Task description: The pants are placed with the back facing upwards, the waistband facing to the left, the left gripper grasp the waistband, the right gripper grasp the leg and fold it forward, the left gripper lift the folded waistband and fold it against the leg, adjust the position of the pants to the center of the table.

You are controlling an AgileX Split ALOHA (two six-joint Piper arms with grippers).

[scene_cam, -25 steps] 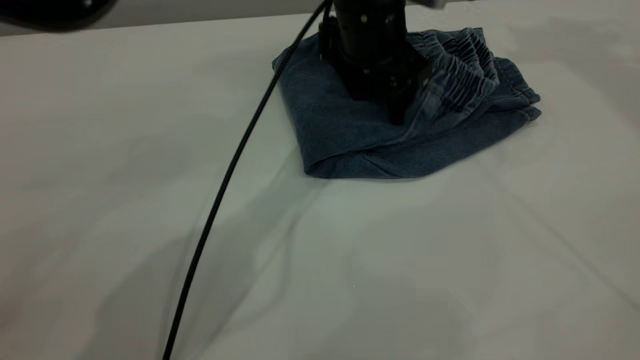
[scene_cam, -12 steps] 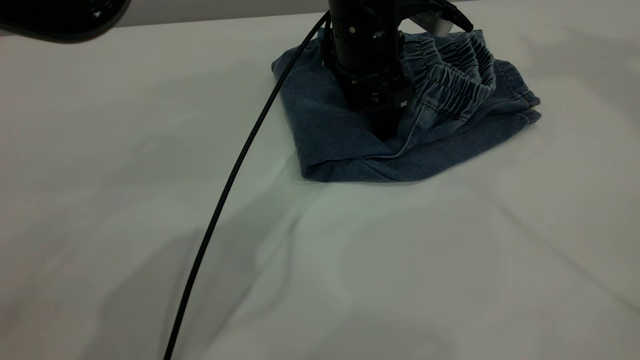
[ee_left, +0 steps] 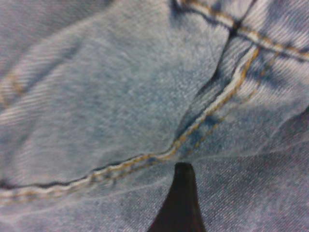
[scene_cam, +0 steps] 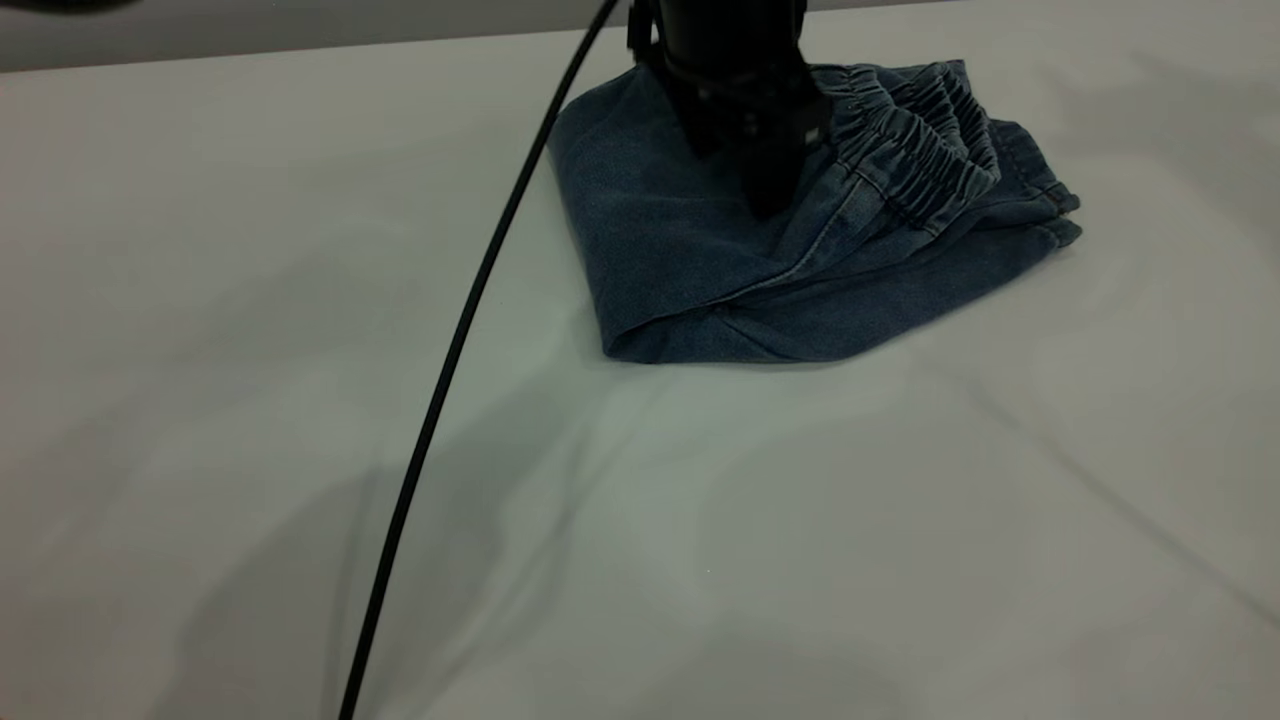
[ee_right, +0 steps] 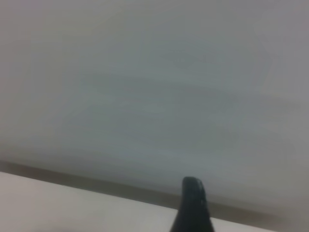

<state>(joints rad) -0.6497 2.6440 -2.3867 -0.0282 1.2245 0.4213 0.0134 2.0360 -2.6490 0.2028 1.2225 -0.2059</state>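
The blue denim pants (scene_cam: 690,270) lie folded in a compact bundle at the far middle-right of the table (scene_cam: 250,300). The ruched waistband (scene_cam: 920,140) lies on top, folded over toward the leg hems (scene_cam: 1055,210) at the bundle's right end. Which leg is uppermost cannot be told. My left gripper (scene_cam: 770,200) hangs just above the bundle's middle, beside the waistband, its black tip (ee_left: 183,203) pointing down at denim and a tan-stitched seam (ee_left: 212,108). My right gripper (ee_right: 193,208) is off the pants, over bare white table.
The left arm's black cable (scene_cam: 450,350) runs from the arm down across the table toward the front edge. White tabletop stretches to the left of and in front of the bundle. A grey strip (scene_cam: 300,20) marks the table's far edge.
The left gripper, pressed into the folded denim half a second ago, has risen off it. The bundle stays in place and the waistband has settled flatter. A dark shape at upper left has mostly left view.
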